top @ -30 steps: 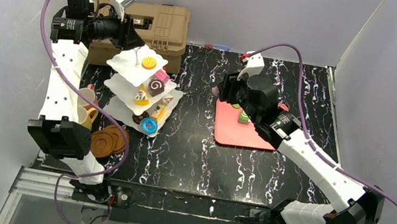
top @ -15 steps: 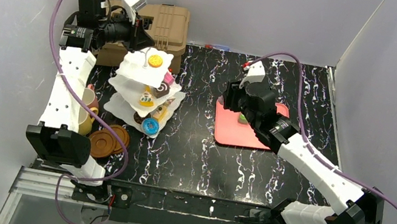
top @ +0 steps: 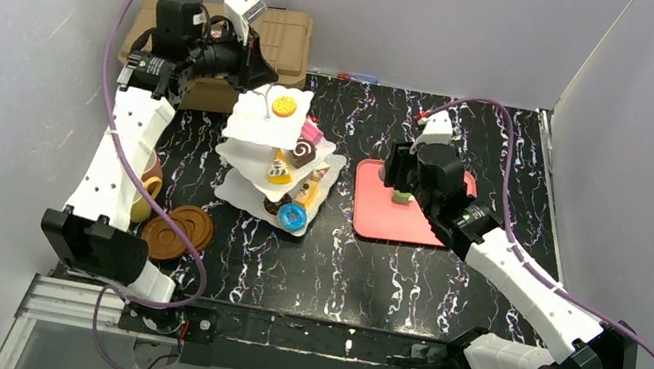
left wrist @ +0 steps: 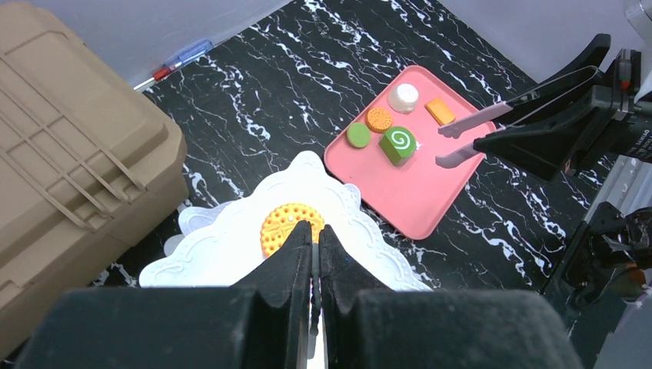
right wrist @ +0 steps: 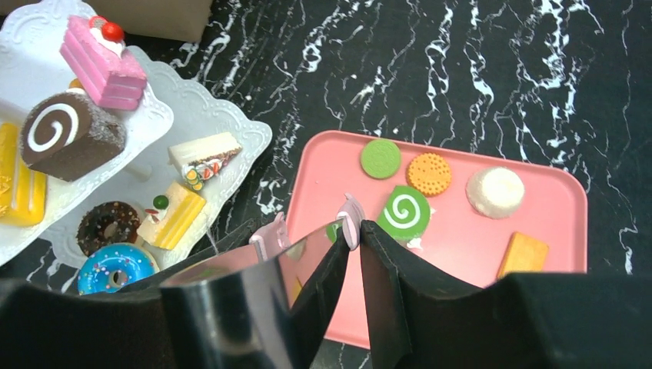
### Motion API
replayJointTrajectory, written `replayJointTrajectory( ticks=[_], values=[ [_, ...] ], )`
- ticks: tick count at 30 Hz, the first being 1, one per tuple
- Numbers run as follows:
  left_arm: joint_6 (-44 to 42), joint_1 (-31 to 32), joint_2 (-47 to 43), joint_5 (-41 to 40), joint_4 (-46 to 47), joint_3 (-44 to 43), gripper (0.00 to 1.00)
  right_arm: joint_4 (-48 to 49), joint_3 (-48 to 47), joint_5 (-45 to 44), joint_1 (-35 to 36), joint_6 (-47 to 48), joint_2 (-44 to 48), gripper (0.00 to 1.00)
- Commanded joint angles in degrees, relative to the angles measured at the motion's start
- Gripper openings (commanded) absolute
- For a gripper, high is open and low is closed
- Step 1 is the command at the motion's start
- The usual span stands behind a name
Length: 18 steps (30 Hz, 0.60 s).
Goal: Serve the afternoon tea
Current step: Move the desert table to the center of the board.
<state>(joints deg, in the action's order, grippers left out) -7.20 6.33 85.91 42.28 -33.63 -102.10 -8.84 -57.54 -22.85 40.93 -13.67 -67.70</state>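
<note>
The white three-tier stand (top: 252, 126) stands left of centre, carrying toy pastries. My left gripper (top: 257, 81) is above it, shut on its thin wire loop. In the left wrist view the fingers (left wrist: 315, 229) pinch the wire over the top plate (left wrist: 231, 254), just in front of a yellow biscuit (left wrist: 288, 227). My right gripper (top: 402, 178) hovers over the pink tray (top: 397, 222), holding metal tongs (left wrist: 500, 111) with pink tips (right wrist: 352, 219). These tips hang by a green swirl roll (right wrist: 405, 213). A yellow cup (top: 142, 203) is half hidden by my left arm, beside brown saucers (top: 178, 229).
A tan ribbed case (top: 282, 40) sits at the back left, close behind the stand. The tray (right wrist: 477, 254) also holds a green disc, an orange biscuit, a white dome and an orange wafer. White walls enclose three sides of the table.
The stand has travelled right with my left gripper, away from the cups and saucers. My right gripper has shifted a little right over the tray.
</note>
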Motion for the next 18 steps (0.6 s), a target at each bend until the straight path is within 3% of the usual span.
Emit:
replayJointTrajectory(
  ticks=[1, 11, 13, 18],
  values=[
    [4.9, 1.9, -7.4, -6.1, 7.6, 3.4, 0.0, 2.9, 2.0, -1.6, -1.7, -0.7, 2.4, 0.57],
    [12.1, 6.9, -15.1, -19.9, 14.0, 15.4, 0.02, 7.8, 7.8, -2.4, -5.0, -1.2, 0.9, 0.59],
    [13.3, 7.8, -15.3, -20.2, 14.1, 15.8, 0.09, 8.3, 8.6, -2.4, -5.8, -1.5, -0.1, 0.59],
    [14.6, 8.8, -15.9, -18.8, 13.7, 16.0, 0.48, 13.2, 10.7, -4.2, -7.6, -2.8, -2.1, 0.6]
  ],
)
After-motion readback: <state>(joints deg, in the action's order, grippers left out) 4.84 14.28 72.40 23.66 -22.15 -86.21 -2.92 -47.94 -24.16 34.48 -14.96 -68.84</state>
